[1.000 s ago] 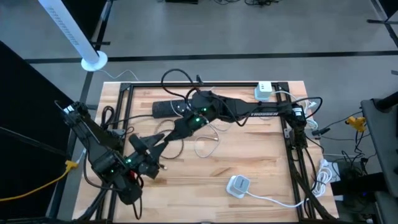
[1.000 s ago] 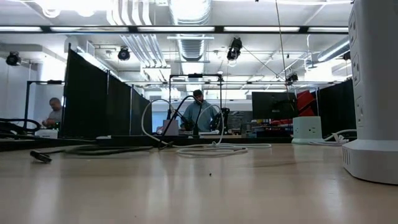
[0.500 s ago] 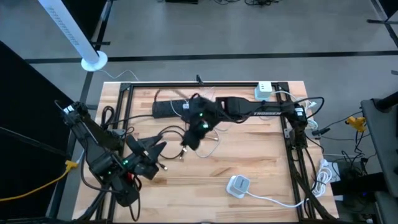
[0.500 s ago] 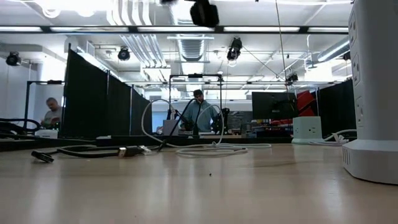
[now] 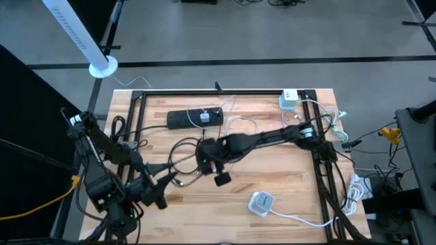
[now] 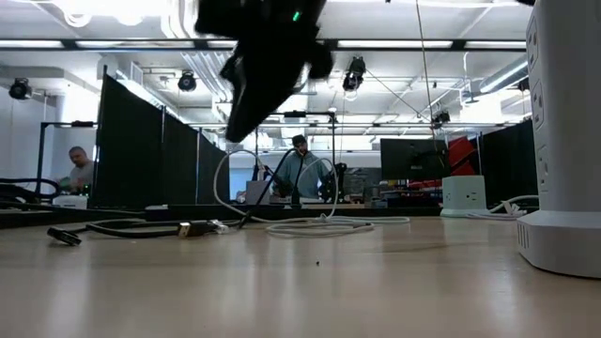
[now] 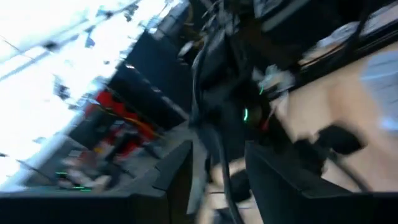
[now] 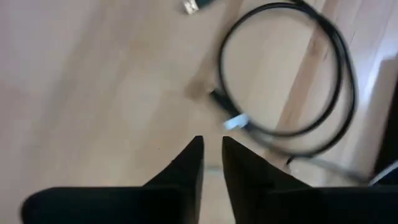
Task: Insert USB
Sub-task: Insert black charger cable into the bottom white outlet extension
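A black USB cable [image 5: 184, 153] lies in loose loops on the wooden table, its metal plug [image 6: 192, 228] flat on the boards. The plug also shows in the right wrist view [image 8: 193, 6], beside a cable loop [image 8: 280, 74] and a pale connector tip [image 8: 235, 122]. My right gripper [image 5: 219, 173] hangs over the table's middle and points down. Its fingers [image 8: 211, 149] stand a narrow slit apart with nothing between them. My left gripper [image 5: 163, 184] is level at the near left with its fingers apart [image 7: 217, 180]. A black power strip [image 5: 194, 118] lies at the far side. My left gripper has a dark cable [image 7: 214, 155] showing in the gap between its fingers, but the view is blurred. I cannot tell whether a finger touches it.
A white charger [image 5: 261, 203] with its white lead sits near the front right and looms large in the low view [image 6: 563, 141]. A white adapter [image 5: 289, 100] stands at the far right corner. More thin cables lie around the strip. A black frame [image 5: 136, 129] borders the boards.
My right gripper has come down from beside the power strip toward the table's near edge, rolling and tipping downward. My left gripper has swung back toward the near left corner and rolled. The lifted cable has dropped, and its plug end now lies on the boards.
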